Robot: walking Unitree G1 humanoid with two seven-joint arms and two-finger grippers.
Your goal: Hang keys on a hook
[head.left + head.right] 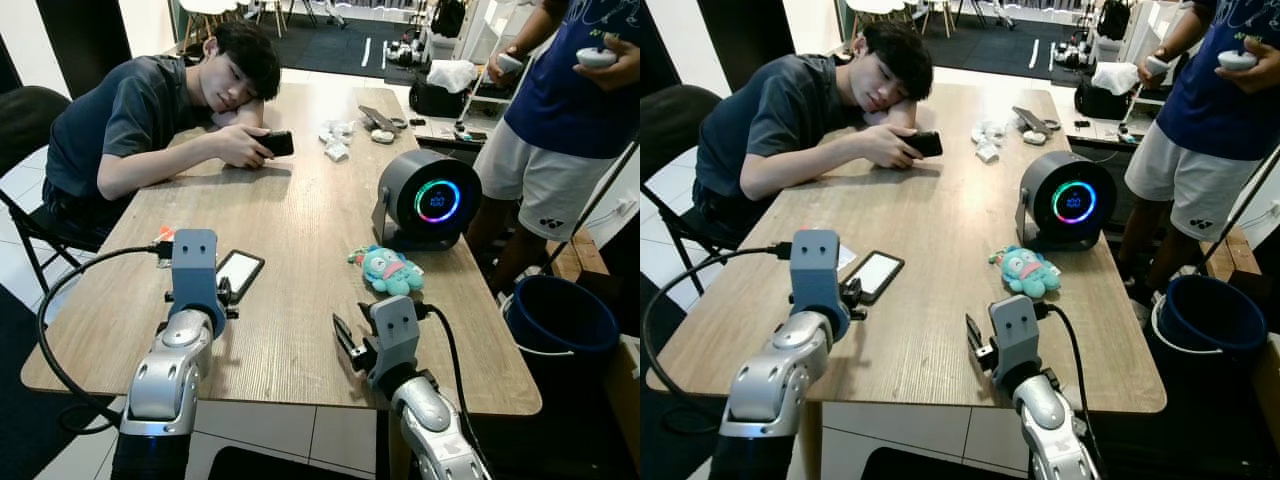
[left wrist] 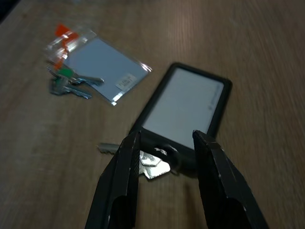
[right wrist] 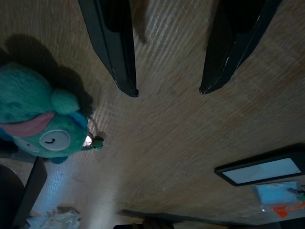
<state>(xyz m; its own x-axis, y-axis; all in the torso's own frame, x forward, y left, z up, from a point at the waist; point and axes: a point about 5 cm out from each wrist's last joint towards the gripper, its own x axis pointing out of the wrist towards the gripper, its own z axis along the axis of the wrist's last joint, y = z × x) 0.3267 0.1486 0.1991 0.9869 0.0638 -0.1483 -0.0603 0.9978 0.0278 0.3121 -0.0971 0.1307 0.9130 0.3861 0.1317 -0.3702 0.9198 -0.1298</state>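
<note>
Near the black smartphone [image 2: 183, 114], lower the spread left claw [image 2: 164, 143] squarely over the silver keys [image 2: 151, 164]; right claw [image 3: 167, 90] also apart.

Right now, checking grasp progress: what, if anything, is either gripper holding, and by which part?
Nothing is held. The open left gripper straddles the keys beside the phone; the right gripper hangs open.

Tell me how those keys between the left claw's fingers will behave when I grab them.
The keys lie flat on the table against the phone, so probably hard to get under. Thin metal likely slips. Loosely bunched, they'd probably dangle. The left claw is open around them.
</note>
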